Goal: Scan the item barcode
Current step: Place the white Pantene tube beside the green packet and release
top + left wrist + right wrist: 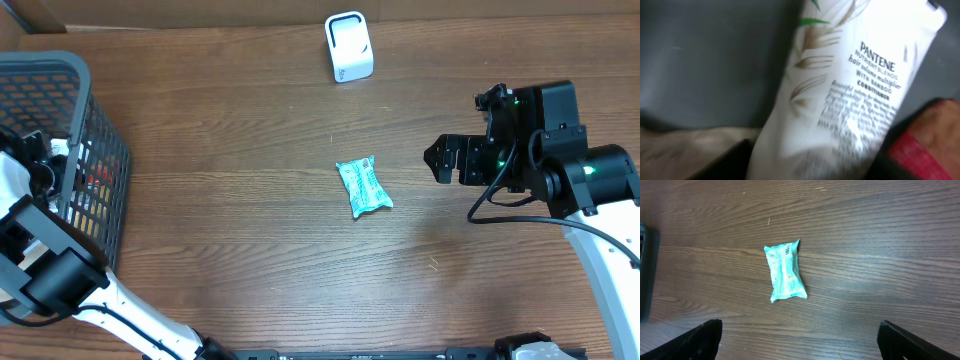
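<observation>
A white Pantene conditioner bottle (850,95) fills the left wrist view, blurred, lying slantwise. Its lower end spans the gap between my left gripper's (810,167) two dark fingers (732,160) and meets both, so the gripper is shut on it. In the overhead view that arm reaches down into the grey mesh basket (100,120) and its gripper is hidden. A teal packet (364,187) (785,271) lies flat mid-table, with a barcode on its far end. My right gripper (438,162) (800,332) hovers to the packet's right, open and empty.
A white scanner (348,47) stands upright at the table's far edge. The basket at the left edge holds other goods, among them a red item (922,150) beside the bottle. Bare wooden tabletop (250,150) surrounds the packet.
</observation>
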Available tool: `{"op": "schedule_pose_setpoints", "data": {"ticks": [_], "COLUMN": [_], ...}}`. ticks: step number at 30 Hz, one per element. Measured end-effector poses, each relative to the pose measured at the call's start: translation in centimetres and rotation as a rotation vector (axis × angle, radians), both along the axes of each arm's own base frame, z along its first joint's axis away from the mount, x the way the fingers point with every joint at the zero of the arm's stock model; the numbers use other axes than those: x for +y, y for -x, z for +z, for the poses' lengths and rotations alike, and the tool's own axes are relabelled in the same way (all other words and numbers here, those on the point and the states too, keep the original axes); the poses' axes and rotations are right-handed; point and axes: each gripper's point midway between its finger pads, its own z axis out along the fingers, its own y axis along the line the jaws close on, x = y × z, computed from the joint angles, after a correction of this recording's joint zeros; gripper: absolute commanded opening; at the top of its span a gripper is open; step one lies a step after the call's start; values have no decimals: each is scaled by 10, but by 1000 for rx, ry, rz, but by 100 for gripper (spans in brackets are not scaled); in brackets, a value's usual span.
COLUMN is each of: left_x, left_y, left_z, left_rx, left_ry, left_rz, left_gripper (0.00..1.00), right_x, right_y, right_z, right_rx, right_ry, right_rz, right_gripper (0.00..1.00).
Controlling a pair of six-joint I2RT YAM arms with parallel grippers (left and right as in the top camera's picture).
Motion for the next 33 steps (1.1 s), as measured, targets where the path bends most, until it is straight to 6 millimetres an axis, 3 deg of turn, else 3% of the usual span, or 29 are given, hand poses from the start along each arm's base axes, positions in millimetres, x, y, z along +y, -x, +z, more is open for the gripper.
{"op": "schedule_pose_setpoints", "data": {"ticks": [15, 19, 23, 28, 31, 33], "left_x": [-3, -5, -5, -19, -44, -67], "left_y": [2, 4, -5, -3, 13, 25], "left_z": [15, 35, 93, 225, 305, 347], "left_rx": [11, -2, -118, -382, -554, -659], "left_ry": [32, 54, 29, -73, -125, -134], "left_rz": [71, 135, 181, 232, 240, 231], "left_gripper": [4, 4, 4, 4, 4, 4], "right_x": [0, 0, 0, 0, 0, 0], "right_y": [-1, -1, -1, -1, -1, -1], "right_z": [0, 0, 1, 1, 1, 1], "right_rx": [-2, -3, -5, -6, -6, -6], "right_ry": [0, 0, 0, -1, -1, -1], "right_rz": [-1, 0, 0, 0, 0, 0], "right_gripper": [100, 100, 100, 100, 100, 100]}}
